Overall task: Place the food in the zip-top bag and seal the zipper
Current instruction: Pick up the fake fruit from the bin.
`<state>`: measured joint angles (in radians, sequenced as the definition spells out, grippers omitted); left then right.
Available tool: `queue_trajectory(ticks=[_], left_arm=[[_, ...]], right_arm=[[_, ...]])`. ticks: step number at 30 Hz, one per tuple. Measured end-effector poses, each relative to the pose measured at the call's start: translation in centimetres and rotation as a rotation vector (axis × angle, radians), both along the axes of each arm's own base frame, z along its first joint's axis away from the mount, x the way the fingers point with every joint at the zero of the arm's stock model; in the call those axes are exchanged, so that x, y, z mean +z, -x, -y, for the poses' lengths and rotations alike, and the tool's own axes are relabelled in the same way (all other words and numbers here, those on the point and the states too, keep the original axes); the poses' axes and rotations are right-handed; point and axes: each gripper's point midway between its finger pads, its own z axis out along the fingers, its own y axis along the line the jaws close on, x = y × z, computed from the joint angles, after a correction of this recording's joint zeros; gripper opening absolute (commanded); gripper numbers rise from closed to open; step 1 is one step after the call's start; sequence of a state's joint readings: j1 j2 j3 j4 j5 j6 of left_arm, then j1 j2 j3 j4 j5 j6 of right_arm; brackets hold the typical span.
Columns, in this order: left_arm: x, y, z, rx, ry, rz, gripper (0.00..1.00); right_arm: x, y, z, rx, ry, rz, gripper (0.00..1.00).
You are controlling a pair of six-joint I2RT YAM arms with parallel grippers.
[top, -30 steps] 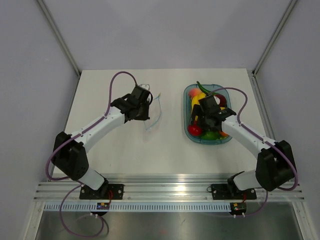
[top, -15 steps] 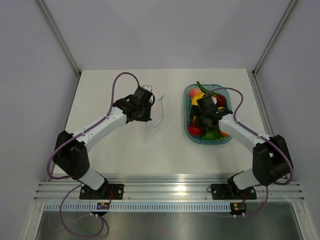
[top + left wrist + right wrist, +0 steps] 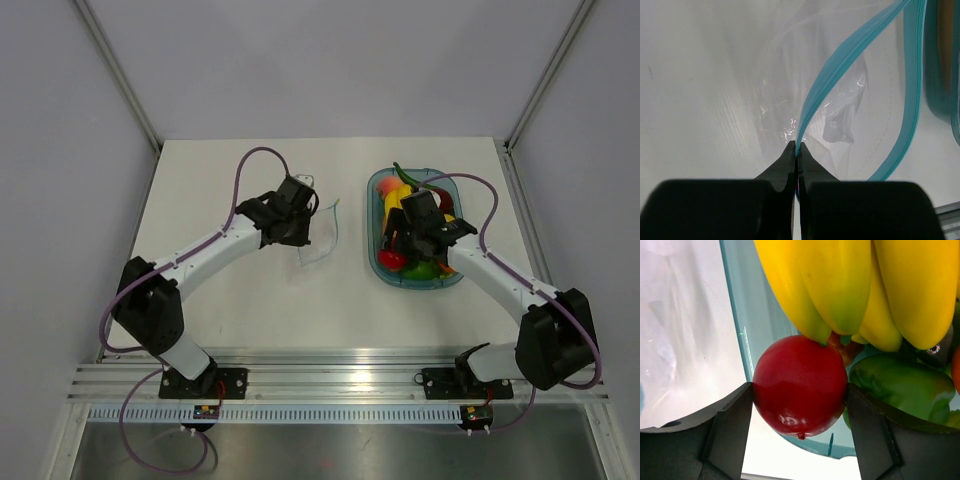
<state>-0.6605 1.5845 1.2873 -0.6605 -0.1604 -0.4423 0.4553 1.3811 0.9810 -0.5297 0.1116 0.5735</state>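
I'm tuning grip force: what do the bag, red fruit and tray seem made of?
Bag: thin clear plastic film, glossy; it creases, glints and shows the table through. Its zipper looks like a thicker teal plastic strip. Red fruit: probably hard moulded plastic, smooth, with sharp highlights. Tray: blue-tinted clear plastic, likely rigid; the table shows through its wall.

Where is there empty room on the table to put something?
Bare table lies near the arm bases, in front of the zip-top bag and tray. A narrow strip between them is free. The tray is crowded with bananas and the right gripper holding the red fruit.
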Motion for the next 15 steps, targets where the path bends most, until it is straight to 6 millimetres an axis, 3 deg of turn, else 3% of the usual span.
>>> queue_trajectory(ticks=[15], left_arm=[[-0.1,1.0,3.5,-0.071,0.031,-0.019,0.0]], right_arm=[[3.9,1.4,0.6,-0.012,-0.042,0.063,0.31]])
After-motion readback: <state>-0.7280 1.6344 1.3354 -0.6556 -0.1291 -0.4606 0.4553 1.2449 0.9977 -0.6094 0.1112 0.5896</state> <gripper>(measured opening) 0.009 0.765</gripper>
